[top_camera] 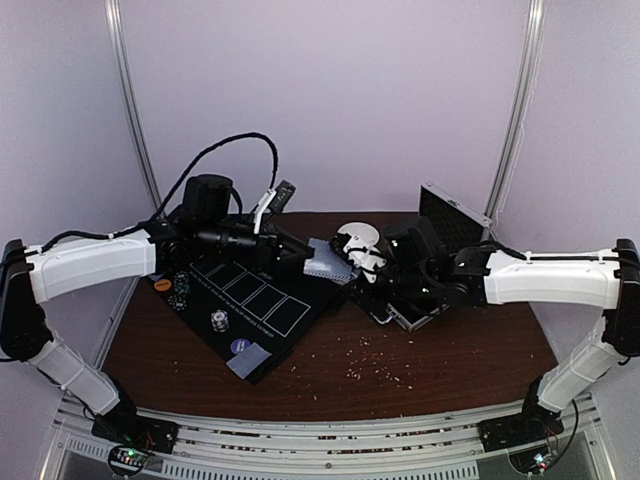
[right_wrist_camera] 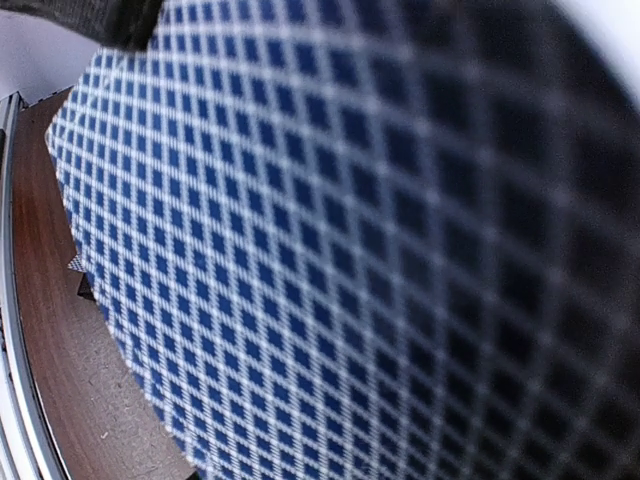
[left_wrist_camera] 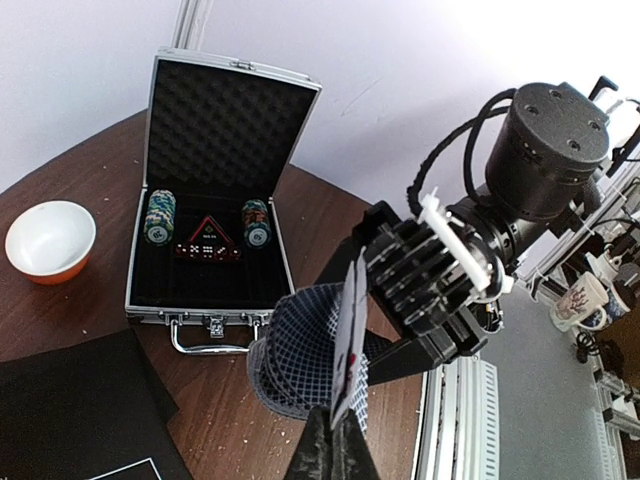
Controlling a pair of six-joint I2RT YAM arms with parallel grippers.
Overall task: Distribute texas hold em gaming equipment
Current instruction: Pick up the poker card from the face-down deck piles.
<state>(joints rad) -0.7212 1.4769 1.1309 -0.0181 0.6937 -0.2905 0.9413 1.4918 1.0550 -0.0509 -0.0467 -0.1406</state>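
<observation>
My right gripper (top_camera: pixel 362 268) is shut on a deck of playing cards (left_wrist_camera: pixel 300 345) with blue-lattice backs, held above the table in front of the case. In the right wrist view the card backs (right_wrist_camera: pixel 330 250) fill the picture and hide the fingers. My left gripper (left_wrist_camera: pixel 336 445) is shut on the lower edge of one card (left_wrist_camera: pixel 350 330), which stands edge-on against the deck. On the black mat (top_camera: pixel 262 300) lie small chip stacks (top_camera: pixel 180 291), a purple disc (top_camera: pixel 240 345) and a card (top_camera: pixel 256 358). Two more chip stacks (left_wrist_camera: pixel 158 216) stand in the case.
The silver case (left_wrist_camera: pixel 215 315) stands open at the back right, with red dice (left_wrist_camera: pixel 205 247) between its chip stacks. A white bowl with an orange outside (left_wrist_camera: pixel 50 240) sits left of it. Crumbs speckle the brown table (top_camera: pixel 420 350).
</observation>
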